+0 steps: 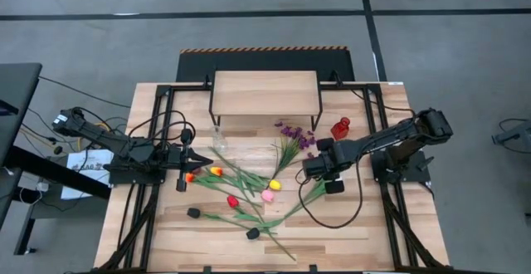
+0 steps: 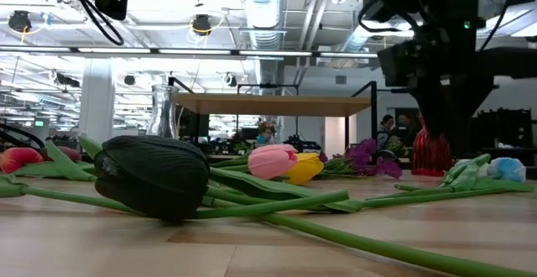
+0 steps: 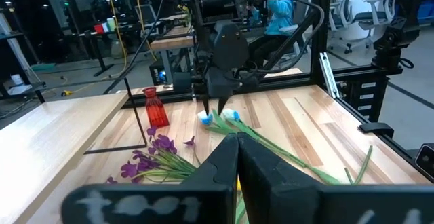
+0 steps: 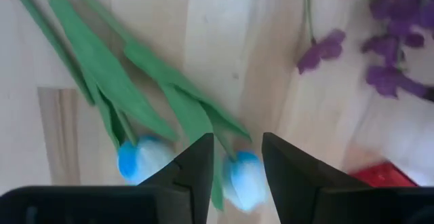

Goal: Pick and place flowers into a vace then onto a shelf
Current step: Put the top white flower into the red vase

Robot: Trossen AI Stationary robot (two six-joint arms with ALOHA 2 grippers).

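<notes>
Several long green-stemmed flowers lie flat on the table: orange (image 1: pixel 190 177), yellow (image 1: pixel 275 184), pink (image 1: pixel 268 196), red (image 1: pixel 232 201) and black (image 1: pixel 193 212) heads, and purple sprigs (image 1: pixel 292 133). Two blue-white heads (image 4: pixel 244 178) (image 4: pixel 139 159) lie under my right gripper (image 4: pixel 237 157). It is open and points down, with one finger on each side of one head. My left gripper (image 1: pixel 192 157) is shut and empty, high above the table near the orange head. A clear glass vase (image 1: pixel 219 138) stands upright before the shelf (image 1: pixel 265 91).
A small red vase (image 1: pixel 340 128) stands on the table right of the shelf, close to my right arm. The black head (image 2: pixel 151 176) lies nearest the table's front edge. Black frame rails run along both table sides. People sit in the room beyond.
</notes>
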